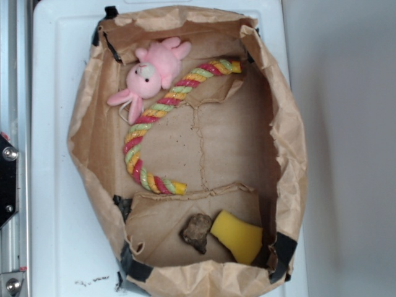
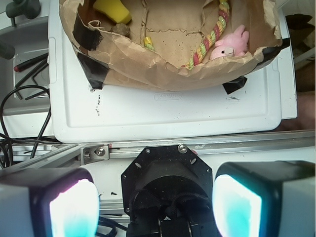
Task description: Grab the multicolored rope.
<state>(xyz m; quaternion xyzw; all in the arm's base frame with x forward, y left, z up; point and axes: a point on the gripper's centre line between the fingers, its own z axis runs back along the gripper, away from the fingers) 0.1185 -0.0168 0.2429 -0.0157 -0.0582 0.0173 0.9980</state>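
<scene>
The gripper hangs back over the robot's own base, nowhere near the action, and its two fingers stand wide apart with nothing between them. That puts the task right at the start: no reach made, no contact, the whole grab left to do. Out ahead of the fingers, past the metal rail and across the white board, sits the brown paper bag, torn open into a shallow tray. The multicolored rope lies inside on the bag's floor, a long curve of red, yellow, green and pink twist. In the wrist view it shows beyond the bag's near wall, ahead and a little to the right of the fingers, and part of it is hidden by that crumpled paper edge. The pink bunny lies right against the rope's upper stretch, touching it, so a grab there risks catching plush instead. The rope's lower bend and loose end lie in open cardboard, well apart from the brown lump and yellow sponge on the left in the wrist view. What remains, as a judgement: travel forward over the bag wall, drop onto a clear stretch of rope, close and lift.
</scene>
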